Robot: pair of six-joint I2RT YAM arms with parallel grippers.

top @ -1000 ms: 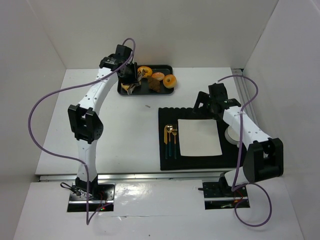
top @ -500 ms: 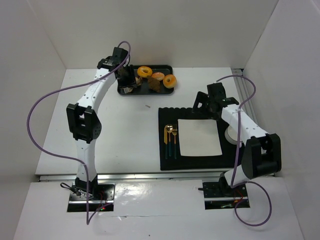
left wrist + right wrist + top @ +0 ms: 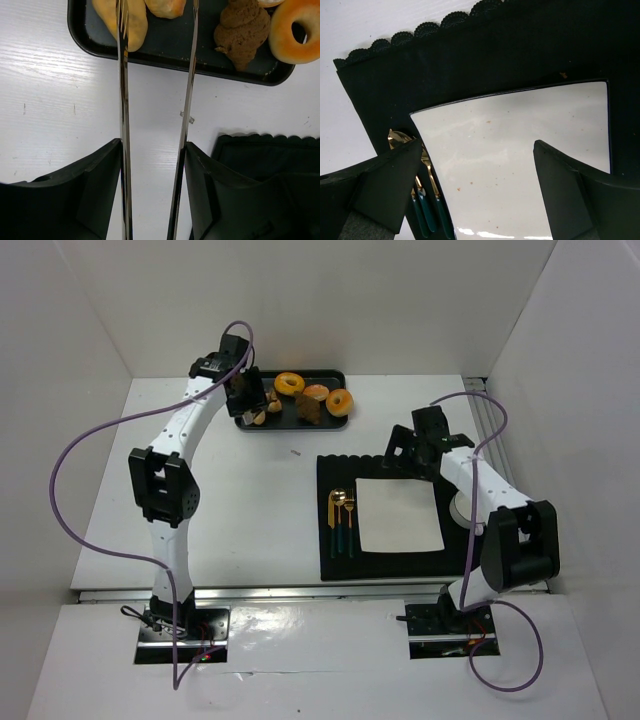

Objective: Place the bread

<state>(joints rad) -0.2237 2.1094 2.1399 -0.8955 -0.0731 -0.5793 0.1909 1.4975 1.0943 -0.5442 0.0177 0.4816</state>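
The bread (image 3: 165, 6), a small golden-brown bun, lies in the black tray (image 3: 165, 52) at the top edge of the left wrist view. It sits between a long tan roll (image 3: 135, 22) and a brown pastry (image 3: 242, 30). My left gripper (image 3: 152, 150) is part open, holding metal tongs (image 3: 189, 75). The blades stand apart, the left one over the roll and the right one just right of the bun. In the top view this gripper (image 3: 243, 395) is over the left end of the tray (image 3: 330, 374). My right gripper (image 3: 477, 150) is open and empty above the white square plate (image 3: 520, 150).
Orange ring doughnuts (image 3: 290, 383) (image 3: 340, 402) lie in the tray. A black scalloped mat (image 3: 325, 465) holds the plate (image 3: 398, 515) and gold cutlery with teal handles (image 3: 342, 520). A tiny scrap (image 3: 296, 452) lies on the white table. White walls enclose three sides.
My left gripper with the tongs has shifted left along the tray, from near the doughnut to the tray's left end. The right gripper has moved only slightly.
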